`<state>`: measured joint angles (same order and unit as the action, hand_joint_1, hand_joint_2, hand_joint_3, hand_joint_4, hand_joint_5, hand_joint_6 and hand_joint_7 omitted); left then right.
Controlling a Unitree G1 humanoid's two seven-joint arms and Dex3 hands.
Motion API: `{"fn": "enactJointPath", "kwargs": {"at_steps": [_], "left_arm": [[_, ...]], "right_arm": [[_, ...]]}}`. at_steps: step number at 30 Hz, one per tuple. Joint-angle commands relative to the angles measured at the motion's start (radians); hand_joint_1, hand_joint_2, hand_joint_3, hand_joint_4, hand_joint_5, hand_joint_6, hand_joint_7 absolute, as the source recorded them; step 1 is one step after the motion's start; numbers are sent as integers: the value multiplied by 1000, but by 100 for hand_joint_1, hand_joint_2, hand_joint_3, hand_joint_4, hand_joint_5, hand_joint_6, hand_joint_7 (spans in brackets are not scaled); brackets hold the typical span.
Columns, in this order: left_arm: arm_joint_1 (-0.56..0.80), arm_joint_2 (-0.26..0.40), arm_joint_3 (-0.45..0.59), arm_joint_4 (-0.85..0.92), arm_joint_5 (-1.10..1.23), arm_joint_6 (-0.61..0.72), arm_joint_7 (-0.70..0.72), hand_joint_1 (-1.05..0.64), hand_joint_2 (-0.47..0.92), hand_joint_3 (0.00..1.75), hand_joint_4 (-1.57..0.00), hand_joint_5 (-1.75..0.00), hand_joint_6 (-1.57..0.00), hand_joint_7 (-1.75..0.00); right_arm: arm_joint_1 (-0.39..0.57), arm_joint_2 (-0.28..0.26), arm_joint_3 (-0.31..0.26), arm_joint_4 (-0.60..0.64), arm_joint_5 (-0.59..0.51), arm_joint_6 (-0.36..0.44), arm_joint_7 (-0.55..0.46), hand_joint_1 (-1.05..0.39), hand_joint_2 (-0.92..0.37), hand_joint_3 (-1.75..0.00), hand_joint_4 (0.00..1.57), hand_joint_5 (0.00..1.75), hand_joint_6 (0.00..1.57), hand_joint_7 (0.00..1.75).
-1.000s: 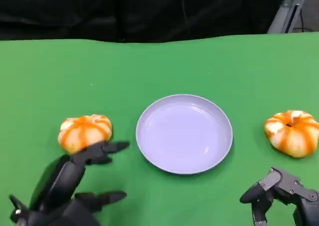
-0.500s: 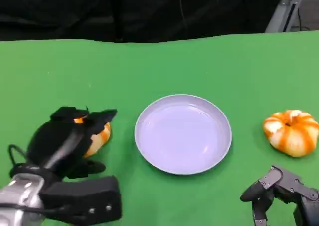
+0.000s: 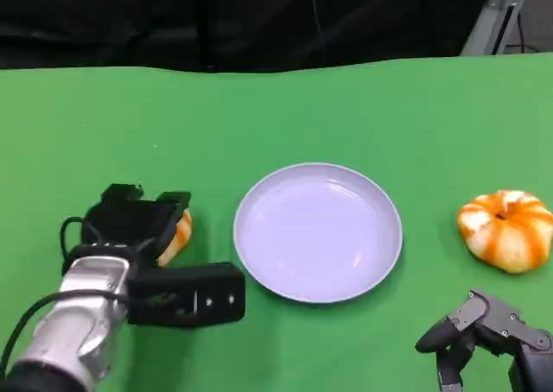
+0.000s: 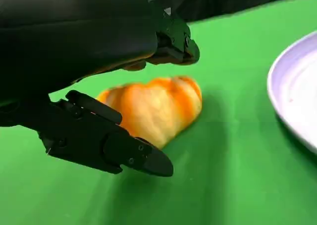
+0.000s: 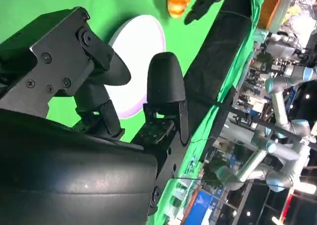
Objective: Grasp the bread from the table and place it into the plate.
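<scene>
An orange-and-white bread [image 3: 178,234] lies on the green table left of the lavender plate [image 3: 318,233]. My left hand [image 3: 130,218] reaches over it from the near side and hides most of it. In the left wrist view the bread [image 4: 158,108] sits on the cloth between the spread fingers [image 4: 124,148], one above and one in front; the plate [image 4: 297,86] is just beyond. I cannot see a closed grip. A second bread [image 3: 507,230] lies right of the plate. My right hand [image 3: 484,327] hovers above the table at the near right, holding nothing.
The green table [image 3: 276,116] ends at a black backdrop behind. A grey metal stand [image 3: 497,16] rises at the far right corner. The right wrist view shows my right hand [image 5: 99,86], the plate [image 5: 141,41] and other robot arms beyond the table.
My left hand has moved forward and over the left bread, covering most of it, and its silver forearm has come into view. The right hand and the plate have stayed put.
</scene>
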<state>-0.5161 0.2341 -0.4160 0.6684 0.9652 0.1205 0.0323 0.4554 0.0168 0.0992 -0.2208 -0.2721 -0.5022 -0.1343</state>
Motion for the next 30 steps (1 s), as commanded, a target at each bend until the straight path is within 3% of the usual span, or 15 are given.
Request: {"fn": "enactJointPath", "kwargs": {"at_steps": [1,7,9,10,11,13,14,15,16,19,21,27,30], "left_arm": [[-100,-30,-27,219,-46,-5,67,-47,87,0,-5,-36,-26,-2],[-178,-59,-68,434,-102,-62,131,-44,90,1,-17,-31,-33,-2],[-175,-50,-64,459,-132,-135,208,-35,92,3,-39,-28,-46,-3],[-169,-43,-61,464,-145,-177,260,-30,92,5,-64,-36,-65,-8],[-166,-37,-63,470,-153,-214,309,-28,92,6,-86,-50,-87,-12],[-162,-27,-73,478,-159,-271,387,-27,92,6,-89,-90,-108,-8],[-159,-21,-76,479,-161,-296,421,-28,89,3,-86,-139,-120,-11],[-158,-18,-79,480,-163,-314,444,-28,88,3,-84,-156,-124,-12],[-156,-15,-82,481,-163,-326,465,-28,88,2,-83,-165,-126,-12],[-148,-3,-85,471,-165,-361,507,-21,89,0,-82,-174,-99,-86],[-140,4,-84,459,-166,-380,536,-18,88,0,-82,-174,-93,-105],[-103,21,-73,392,-168,-409,608,-13,84,0,-82,-175,-101,-93],[-81,35,-71,334,-161,-425,652,-11,88,2,-87,-162,-105,-82]], "right_arm": [[12,-2,0,-18,8,7,-1,7,-38,-129,80,169,78,130],[13,-3,1,-18,8,5,-2,6,-39,-128,79,169,78,130],[15,-4,1,-19,9,6,-1,6,-39,-128,80,169,78,130],[16,-4,0,-19,8,6,-1,5,-39,-128,80,168,77,129],[16,-5,-1,-20,8,6,-1,5,-39,-127,80,168,77,129],[14,-7,-2,-19,9,5,0,5,-39,-126,80,168,78,129],[12,-7,-3,-18,10,4,0,6,-40,-126,80,168,78,129],[12,-8,-4,-17,11,3,1,6,-40,-126,80,168,78,129],[11,-8,-4,-16,12,3,1,6,-40,-126,80,168,78,129],[10,-8,-5,-14,15,2,2,7,-40,-127,80,167,78,128],[9,-8,-4,-15,17,5,3,7,-40,-127,80,167,78,128],[-2,-9,-7,1,18,-5,2,8,-39,-127,80,168,78,129],[-3,-8,-8,2,15,-1,1,8,-39,-127,80,168,78,129]]}}
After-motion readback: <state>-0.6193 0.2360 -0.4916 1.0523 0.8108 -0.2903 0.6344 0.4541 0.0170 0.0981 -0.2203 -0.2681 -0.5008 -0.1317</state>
